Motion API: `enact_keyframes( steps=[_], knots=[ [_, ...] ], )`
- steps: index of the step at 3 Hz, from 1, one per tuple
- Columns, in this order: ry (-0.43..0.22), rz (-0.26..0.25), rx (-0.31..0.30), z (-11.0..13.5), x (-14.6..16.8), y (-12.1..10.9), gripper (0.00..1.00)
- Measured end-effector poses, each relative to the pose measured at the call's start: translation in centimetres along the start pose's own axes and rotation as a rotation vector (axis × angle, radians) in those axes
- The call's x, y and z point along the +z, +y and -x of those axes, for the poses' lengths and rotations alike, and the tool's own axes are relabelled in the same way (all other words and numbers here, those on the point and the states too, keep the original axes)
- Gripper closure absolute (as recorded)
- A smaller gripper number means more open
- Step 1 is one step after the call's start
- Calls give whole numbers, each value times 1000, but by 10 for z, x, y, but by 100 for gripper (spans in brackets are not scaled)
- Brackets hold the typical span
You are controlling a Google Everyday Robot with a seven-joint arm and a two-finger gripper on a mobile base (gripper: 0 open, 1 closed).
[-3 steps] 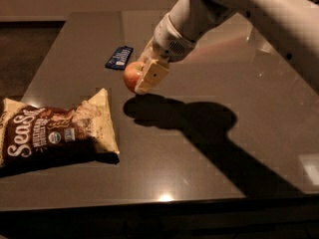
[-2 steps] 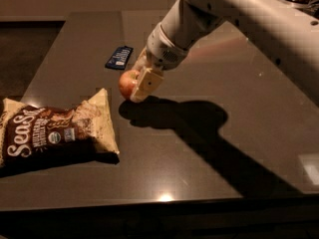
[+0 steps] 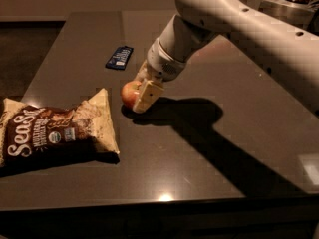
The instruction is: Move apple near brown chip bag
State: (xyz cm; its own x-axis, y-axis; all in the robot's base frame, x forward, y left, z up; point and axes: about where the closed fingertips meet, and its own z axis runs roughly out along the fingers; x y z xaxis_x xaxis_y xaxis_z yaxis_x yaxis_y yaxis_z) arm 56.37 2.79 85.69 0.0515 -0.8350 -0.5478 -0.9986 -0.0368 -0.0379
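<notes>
Beside the brown chip bag point(image 3: 55, 131) your end effector point(image 3: 138, 97) opens around the apple point(image 3: 127, 91); release gently, don't nudge the bag.

Gripper: cream gripper point(image 3: 137, 98) releases small red-orange apple point(image 3: 128, 92), low over dark desk point(image 3: 199, 163).
Left: crinkled brown chip bag point(image 3: 55, 131), near, narrow gap.
Behind: flat blue wrapped bar point(image 3: 119, 57), apart.
Front: open desk.
</notes>
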Motion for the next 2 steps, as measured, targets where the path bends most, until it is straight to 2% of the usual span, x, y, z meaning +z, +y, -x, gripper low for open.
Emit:
enact_keyframes(
  steps=[1,2],
  knots=[
    [9,12,13,-12,2,-1,0],
    [9,12,13,-12,2,-1,0]
  ],
)
